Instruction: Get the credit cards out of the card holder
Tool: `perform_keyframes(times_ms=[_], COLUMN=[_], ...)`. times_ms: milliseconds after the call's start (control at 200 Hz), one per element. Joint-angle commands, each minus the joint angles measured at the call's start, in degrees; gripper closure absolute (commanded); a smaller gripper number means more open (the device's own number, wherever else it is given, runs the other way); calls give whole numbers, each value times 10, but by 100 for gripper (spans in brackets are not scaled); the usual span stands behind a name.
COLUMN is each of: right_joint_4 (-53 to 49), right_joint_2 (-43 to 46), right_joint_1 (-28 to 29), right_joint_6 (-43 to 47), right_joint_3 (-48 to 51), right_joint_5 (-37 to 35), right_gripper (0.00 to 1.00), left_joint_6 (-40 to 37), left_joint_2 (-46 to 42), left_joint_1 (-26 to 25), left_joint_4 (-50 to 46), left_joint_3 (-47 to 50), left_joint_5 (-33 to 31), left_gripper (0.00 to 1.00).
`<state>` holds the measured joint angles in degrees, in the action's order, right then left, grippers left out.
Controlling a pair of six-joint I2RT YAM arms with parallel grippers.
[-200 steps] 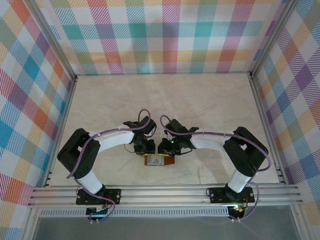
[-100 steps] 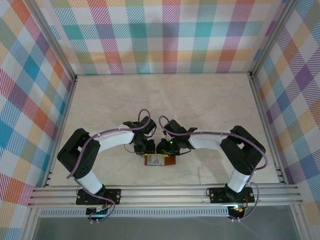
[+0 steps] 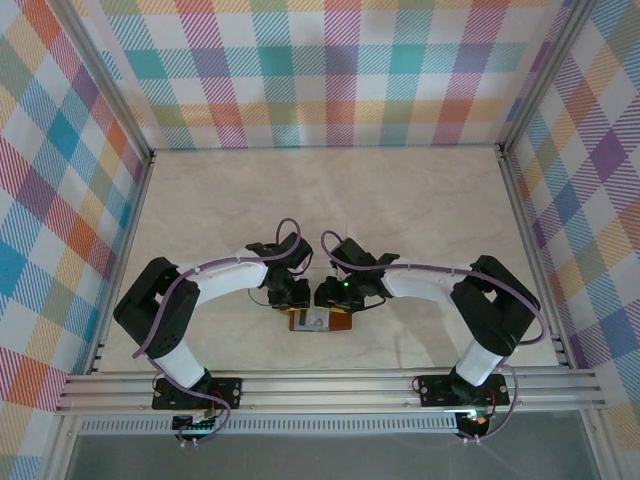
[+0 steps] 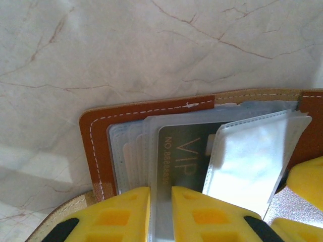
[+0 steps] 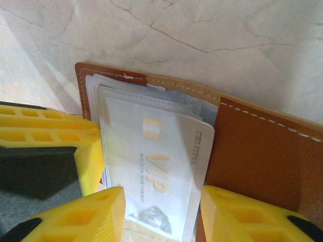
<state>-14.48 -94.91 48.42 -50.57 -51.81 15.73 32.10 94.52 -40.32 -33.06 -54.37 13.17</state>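
Brown card holder [image 5: 252,151] lies open; left gripper [image 4: 160,197] part open over its sleeved grey card [image 4: 184,151], right gripper [image 5: 161,201] spread astride its white card [image 5: 151,161].

Here's the card holder [image 4: 141,113]: tan-brown leather, white stitching, grey-blue sleeves. The grey card [image 4: 181,151] has faint VIP lettering; the white card [image 5: 151,166] has gold VIP. Bright yellow gripper fingers [image 4: 212,217]. The table [image 3: 400,200] is cream marble w/ brown veins; the walls [image 3: 330,70] are pastel plaid.

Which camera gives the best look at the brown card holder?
The right wrist view: it shows most of the open card holder, close up. The left wrist view catches one stitched corner; the top view, just a tiny brown patch.
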Motion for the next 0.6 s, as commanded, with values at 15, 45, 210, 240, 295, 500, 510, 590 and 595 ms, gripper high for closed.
perform_keyframes(times_ms=[15,45,210,240,295,500,510,590,595], right_joint_4=[-23,-25,-32,-30,-25,-25,-24,-24,-24], right_joint_2=[22,23,22,21,18,16,17,21,21], right_joint_1=[-3,-3,-3,-3,-3,-3,-3,-3,-3], right_joint_6=[6,6,6,6,6,4,4,3,3], right_joint_3=[0,0,3,3,3,3,3,4,4], right_joint_5=[-14,-18,-26,-25,-23,-23,-23,-24,-24], right_gripper=[55,56,58,60,63,67,67,67,67], left_joint_6=[7,8,2,0,-2,7,8,14,14], left_joint_2=[-30,-36,-39,-32,-19,-21,-23,-39,-40], left_joint_1=[3,3,2,2,-1,-5,-5,-4,-4], left_joint_4=[-29,-33,-42,-43,-45,-50,-52,-70,-71], left_joint_3=[-4,-8,-27,-30,-36,-36,-36,-34,-35], left_joint_5=[-10,-10,-5,-3,-2,-32,-37,-82,-84], left_gripper=[80,80,73,73,73,76,77,76,76])
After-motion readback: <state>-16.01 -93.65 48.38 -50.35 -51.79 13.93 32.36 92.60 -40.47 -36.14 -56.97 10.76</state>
